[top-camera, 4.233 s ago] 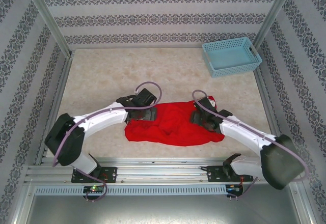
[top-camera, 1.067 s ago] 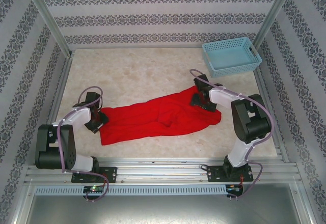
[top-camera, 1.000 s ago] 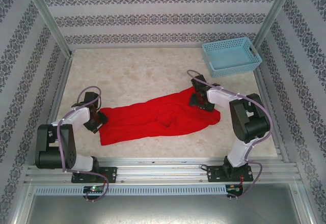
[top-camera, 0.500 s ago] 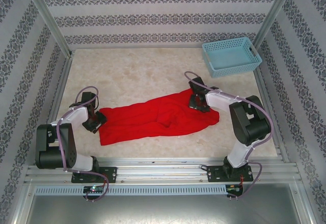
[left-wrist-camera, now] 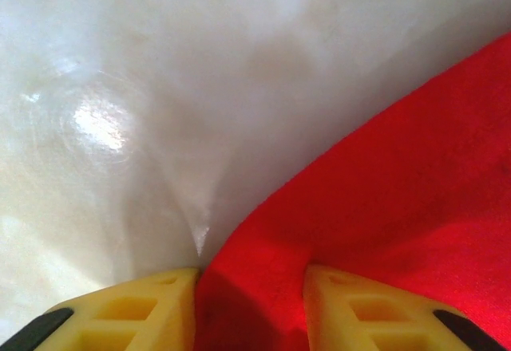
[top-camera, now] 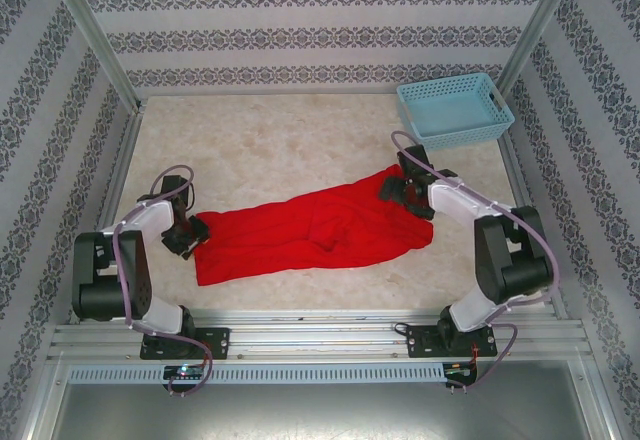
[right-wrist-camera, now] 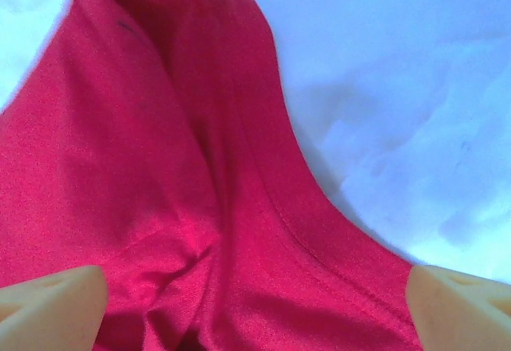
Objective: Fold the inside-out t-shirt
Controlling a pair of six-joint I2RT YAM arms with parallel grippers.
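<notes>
The jaws of the left gripper [left-wrist-camera: 249,285] stand partly apart at the bottom of the left wrist view, with a ridge of red cloth running up between them. I cannot tell whether they truly pinch it or only straddle it. The jaws of the right gripper [right-wrist-camera: 254,281] are released, spread to the two bottom corners of the right wrist view, with a stitched edge and a deep crease lying between them.

If the right jaws close here, they will likely catch a bunched ridge or only one layer, and any pull would then drag the cloth askew. If the left hold is loose, a tug from the other end could slip the cloth out.

The t-shirt [top-camera: 310,228] lies on the table [top-camera: 280,140] in the lower middle of the top view. It is a long rumpled red band, slanting from the left gripper at its lower left end up to the right gripper at its upper right end. It is not spread flat, so folding now would trap the wrinkles. The basket [top-camera: 455,110] sits well apart at upper right.
</notes>
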